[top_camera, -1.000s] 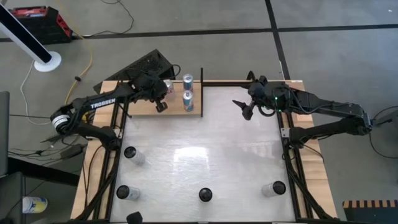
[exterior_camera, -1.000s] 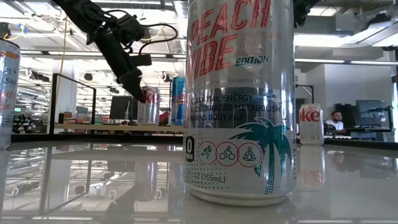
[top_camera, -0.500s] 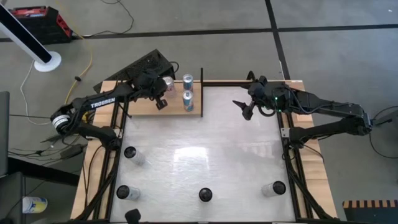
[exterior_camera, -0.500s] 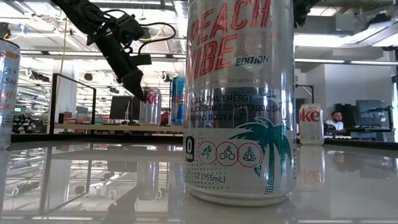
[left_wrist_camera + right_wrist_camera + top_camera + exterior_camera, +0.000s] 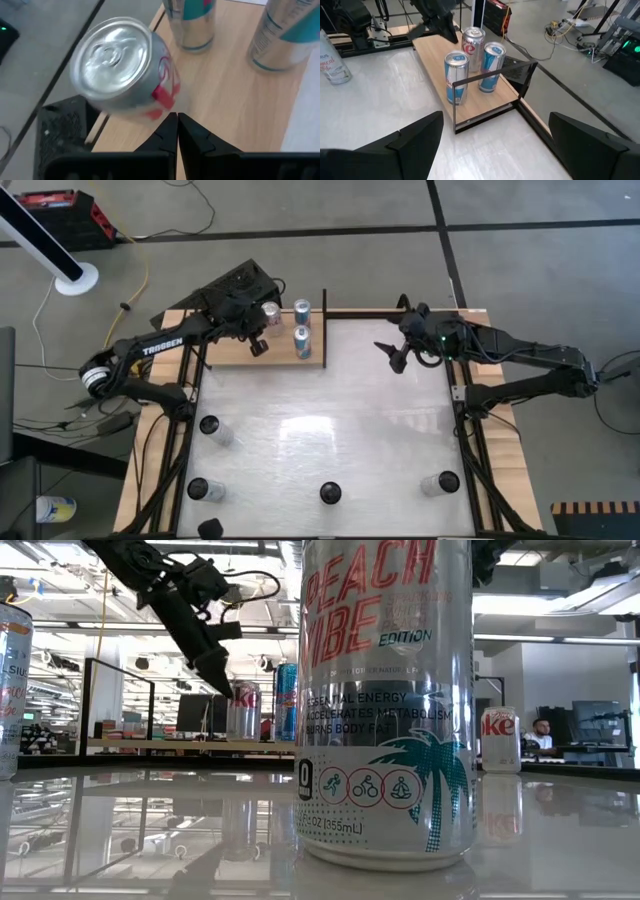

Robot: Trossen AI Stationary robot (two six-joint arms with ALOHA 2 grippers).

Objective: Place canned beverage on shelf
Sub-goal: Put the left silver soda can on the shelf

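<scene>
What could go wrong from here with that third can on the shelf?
1. The left hand is shut and sits right beside the silver-and-red can, so a careless pull-back could clip and tip it.
2. That can stands near the back edge of the shelf; a nudge might send it off.
3. The two blue cans stand close by, so a toppling can could knock them over.

Bright overhead light glares on the glossy tabletop (image 5: 320, 430); left wrist view slightly blurred.

peach can (image 5: 385, 700) top cut off
</scene>
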